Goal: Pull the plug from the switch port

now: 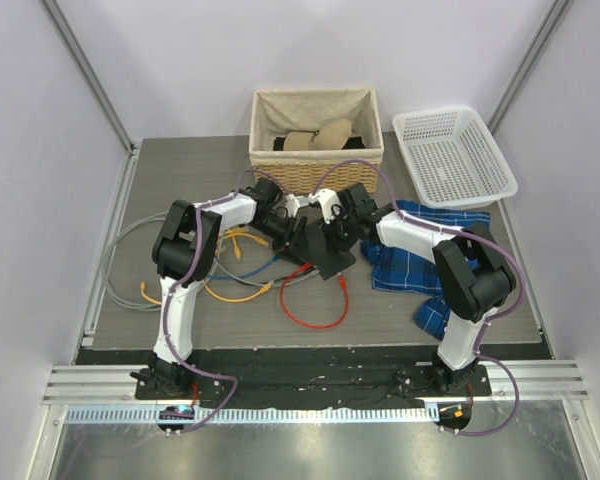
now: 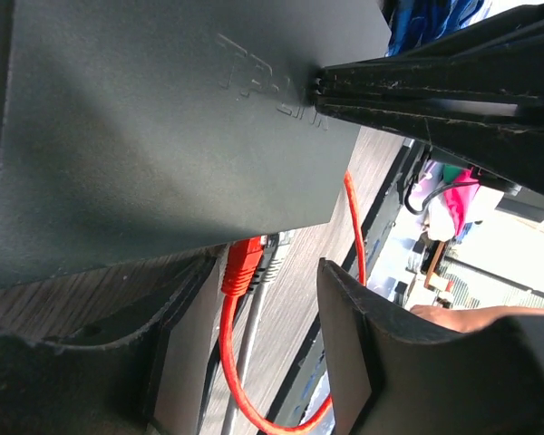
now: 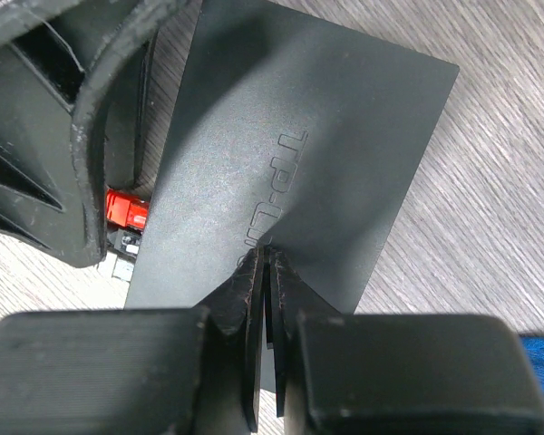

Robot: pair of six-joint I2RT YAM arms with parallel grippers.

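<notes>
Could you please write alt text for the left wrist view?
A red cable plug sits in the edge socket of the flat black plastic switch box, between the open fingers of the left gripper. The right gripper, shut, presses its fingertips on the box's top.

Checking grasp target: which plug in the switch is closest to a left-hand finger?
The red plug, right beside one finger; the grey plug next to it sits further into the gap.

Table (image 1: 180,170) bears switch (image 1: 328,258), cables (image 1: 315,318), plaid cloth (image 1: 410,262), wicker basket (image 1: 315,155).
</notes>
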